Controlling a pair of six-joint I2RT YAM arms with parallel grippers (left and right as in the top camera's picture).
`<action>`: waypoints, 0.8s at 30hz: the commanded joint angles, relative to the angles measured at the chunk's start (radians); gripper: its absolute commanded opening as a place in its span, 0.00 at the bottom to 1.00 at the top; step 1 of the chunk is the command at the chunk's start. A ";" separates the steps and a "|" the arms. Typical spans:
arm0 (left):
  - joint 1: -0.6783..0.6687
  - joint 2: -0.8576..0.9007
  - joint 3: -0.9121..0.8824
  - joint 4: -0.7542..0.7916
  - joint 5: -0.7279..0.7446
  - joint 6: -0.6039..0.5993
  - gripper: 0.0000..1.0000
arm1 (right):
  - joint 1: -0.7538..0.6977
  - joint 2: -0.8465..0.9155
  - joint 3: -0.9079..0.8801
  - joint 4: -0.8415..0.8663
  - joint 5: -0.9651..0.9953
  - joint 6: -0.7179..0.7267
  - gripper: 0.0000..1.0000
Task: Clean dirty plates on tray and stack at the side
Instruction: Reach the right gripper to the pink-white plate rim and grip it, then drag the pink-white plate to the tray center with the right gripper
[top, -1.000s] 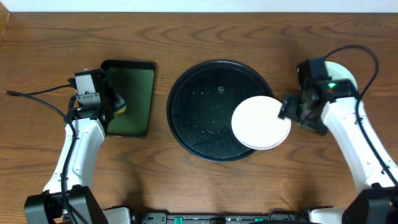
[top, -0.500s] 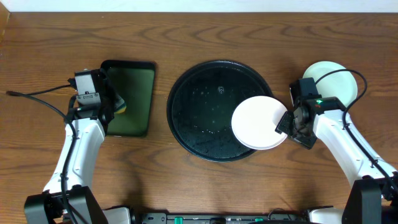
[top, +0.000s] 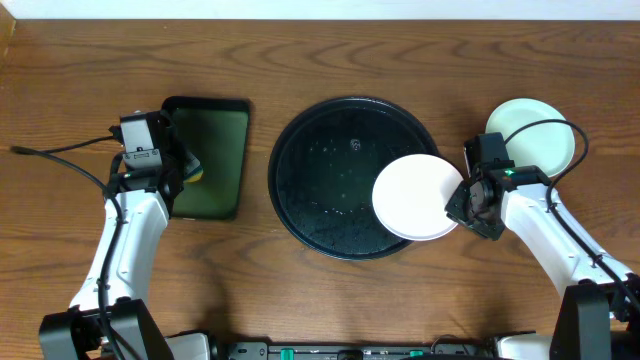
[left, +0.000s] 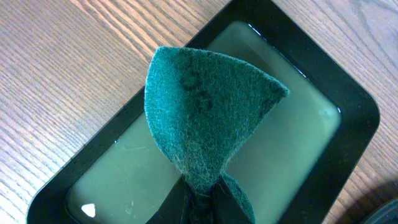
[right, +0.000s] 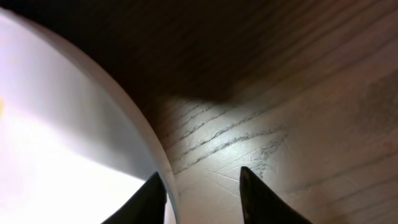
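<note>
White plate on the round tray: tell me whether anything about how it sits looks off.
Yes. The white plate sits askew: it overhangs the right rim of the black tray, with part of it out over the table, not wholly inside. The right gripper is at its outer edge, jaws apart.

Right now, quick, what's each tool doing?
Left tool: closed on the folded green scouring pad.
Right tool: open, by the rim of the round white plate.

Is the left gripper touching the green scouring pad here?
Touching. The left wrist view shows the green scouring pad bunched and pinched at its lower end in the left gripper.
</note>
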 joint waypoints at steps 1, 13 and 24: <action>0.003 -0.009 0.006 0.001 -0.001 -0.003 0.08 | 0.008 -0.010 -0.005 0.005 0.007 0.008 0.33; 0.003 -0.009 0.006 -0.006 -0.001 -0.003 0.08 | 0.018 0.009 -0.002 0.030 -0.018 0.008 0.01; 0.003 -0.009 0.006 -0.005 -0.001 -0.003 0.08 | 0.023 0.008 0.188 0.046 -0.186 -0.142 0.01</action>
